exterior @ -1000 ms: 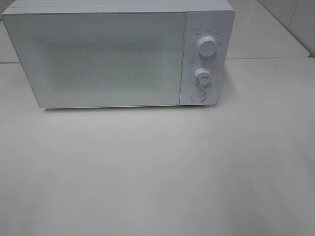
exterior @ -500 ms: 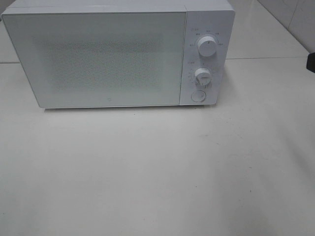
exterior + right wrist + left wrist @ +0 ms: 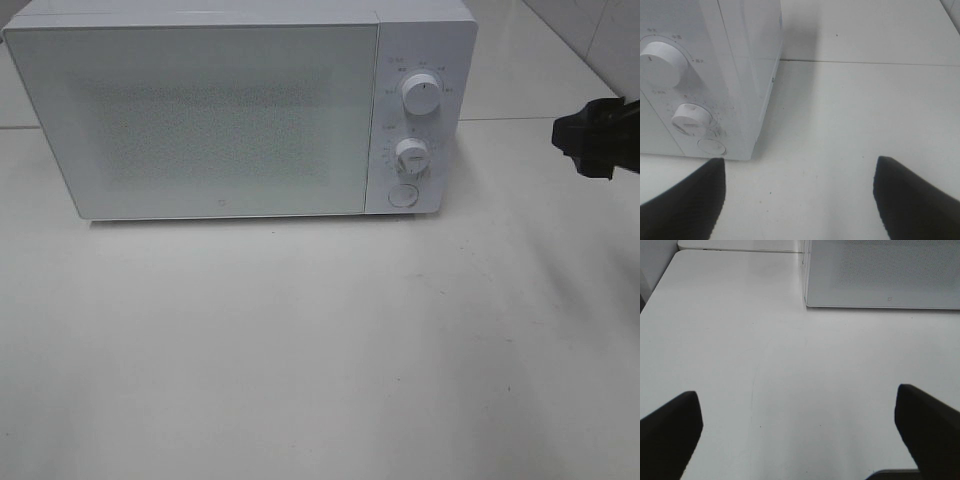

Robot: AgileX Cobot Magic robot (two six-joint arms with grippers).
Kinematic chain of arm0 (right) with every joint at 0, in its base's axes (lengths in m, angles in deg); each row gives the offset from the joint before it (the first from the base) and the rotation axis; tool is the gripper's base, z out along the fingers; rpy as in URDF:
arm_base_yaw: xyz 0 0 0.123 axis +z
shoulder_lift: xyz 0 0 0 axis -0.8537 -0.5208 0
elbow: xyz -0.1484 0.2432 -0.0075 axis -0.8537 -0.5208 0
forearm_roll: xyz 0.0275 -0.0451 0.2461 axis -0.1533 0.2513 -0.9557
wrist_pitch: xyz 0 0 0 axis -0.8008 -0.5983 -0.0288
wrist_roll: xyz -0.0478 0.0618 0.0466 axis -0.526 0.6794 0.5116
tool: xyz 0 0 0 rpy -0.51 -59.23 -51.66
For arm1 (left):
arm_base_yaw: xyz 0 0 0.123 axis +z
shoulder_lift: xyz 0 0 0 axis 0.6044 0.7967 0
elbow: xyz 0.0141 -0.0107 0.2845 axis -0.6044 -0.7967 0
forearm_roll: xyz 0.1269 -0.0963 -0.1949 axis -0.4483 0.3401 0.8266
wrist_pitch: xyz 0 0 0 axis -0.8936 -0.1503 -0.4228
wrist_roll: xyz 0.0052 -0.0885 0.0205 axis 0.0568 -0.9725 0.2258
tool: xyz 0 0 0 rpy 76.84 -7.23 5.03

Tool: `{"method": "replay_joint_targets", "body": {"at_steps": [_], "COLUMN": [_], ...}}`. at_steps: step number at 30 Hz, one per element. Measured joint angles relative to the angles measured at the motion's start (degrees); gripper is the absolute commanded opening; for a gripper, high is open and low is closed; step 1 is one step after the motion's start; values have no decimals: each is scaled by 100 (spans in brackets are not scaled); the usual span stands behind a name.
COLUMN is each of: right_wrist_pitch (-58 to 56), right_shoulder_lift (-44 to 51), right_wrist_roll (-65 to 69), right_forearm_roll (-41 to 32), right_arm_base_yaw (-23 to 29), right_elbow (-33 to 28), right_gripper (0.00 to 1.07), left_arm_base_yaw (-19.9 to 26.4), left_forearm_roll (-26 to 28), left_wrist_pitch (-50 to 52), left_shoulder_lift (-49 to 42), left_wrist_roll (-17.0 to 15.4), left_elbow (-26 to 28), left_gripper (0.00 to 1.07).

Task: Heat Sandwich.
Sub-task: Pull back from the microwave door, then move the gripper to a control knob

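A: Well, item one, sandwich: location, long axis?

B: Not seen in any view. Cannot tell where it lies or which way it points.

A: Item two, appliance?

B: White microwave (image 3: 220, 110), at the back of the table (image 3: 300, 350). Door (image 3: 200, 120) shut; its dotted panel is pale and nothing shows through it. Controls on the right of the front, in one column: upper knob (image 3: 421, 95), lower knob (image 3: 411, 156), round button (image 3: 402, 195) lowest.

A: Item three, left gripper?

B: Left gripper (image 3: 799, 435): jaws spread wide, nothing between them, touching nothing. Bare table lies under it. Its camera faces the microwave's front left corner, well apart from it. It does not show in the high view.

A: Item four, right gripper?

B: Right gripper (image 3: 800, 200): jaws also well apart, empty, in contact with nothing. In the high view it shows as a black shape at the right edge, clear of the microwave, about level with the knobs. From its own camera, both knobs and the button sit near one finger, with bare table between the two fingers.
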Motion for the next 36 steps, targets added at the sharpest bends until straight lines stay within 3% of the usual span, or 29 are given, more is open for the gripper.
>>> {"method": "replay_joint_targets", "body": {"at_steps": [7,11,17,21,32,36], "right_wrist_pitch": [1049,2005,2756,3615,4383,4475], "right_shoulder_lift": [-510,-911,-1278,-1725,-2613,-2951], "right_wrist_roll": [-934,-1891,-2395,-2464,-2458,-2424], "right_forearm_roll": [-911,-2080,-2979,-3627,-4183,-4211], "right_arm_base_yaw": [321,1026,1616,2275,3186,3220], "right_elbow": [-143,-327,-338,-338,-132,97], "right_gripper": [76,76,76,76,76,76], "left_arm_base_yaw": [0,0,0,0,0,0], "left_forearm_roll": [0,0,0,0,0,0], "left_wrist_pitch": [0,0,0,0,0,0], "left_shoulder_lift": [0,0,0,0,0,0], "left_wrist_roll": [0,0,0,0,0,0], "left_elbow": [0,0,0,0,0,0], "left_gripper": [98,98,98,98,98,98]}}
